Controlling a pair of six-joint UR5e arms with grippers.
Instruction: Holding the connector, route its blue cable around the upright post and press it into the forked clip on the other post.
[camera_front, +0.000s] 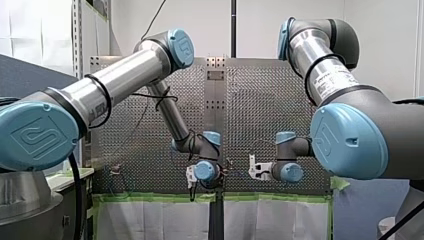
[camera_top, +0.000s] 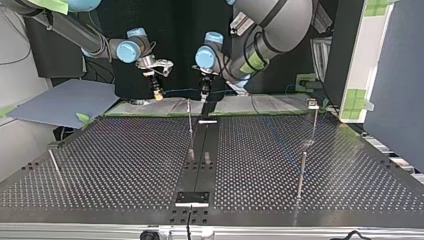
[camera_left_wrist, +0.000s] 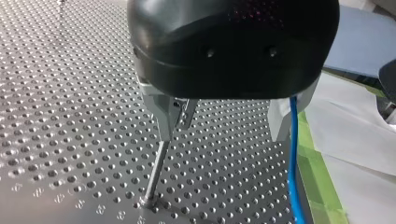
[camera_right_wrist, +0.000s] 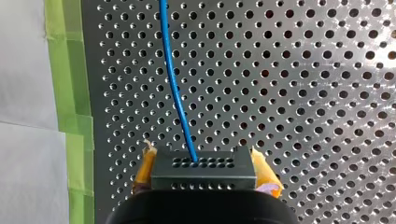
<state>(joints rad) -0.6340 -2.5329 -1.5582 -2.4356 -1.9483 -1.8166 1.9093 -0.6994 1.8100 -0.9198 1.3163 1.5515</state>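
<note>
While poised over the perforated table (camera_right_wrist: 303, 93) near its taped edge, clamps the black connector (camera_right_wrist: 204, 173) between the yellow pads (camera_right_wrist: 267, 176) of my right gripper (camera_right_wrist: 204, 161), one pad on each side of the block. Sends the blue cable (camera_right_wrist: 175, 88) out of the connector's holed face and ahead over the table in a slight bow. Has green tape (camera_right_wrist: 70, 93) and a pale sheet (camera_right_wrist: 23, 70) lying along the table's edge beside that gripper.

Over at my left gripper (camera_left_wrist: 223, 136), spreads the metal fingers (camera_left_wrist: 163, 116) wide, released, clasping nothing. Shows the cable running down just beside one finger; cannot tell whether touching it. Has a slim upright post (camera_left_wrist: 155, 177) standing on the table under the other finger, apart from the cable.

In the top view, places both grippers side by side above the table's far edge, with the cable strung between them and my right gripper at the view's left. Well apart from them, at the view's right, shows a nearer post (camera_top: 301, 172) and a farther post (camera_top: 313, 120), the latter with a head too small to make out as a fork.
</note>
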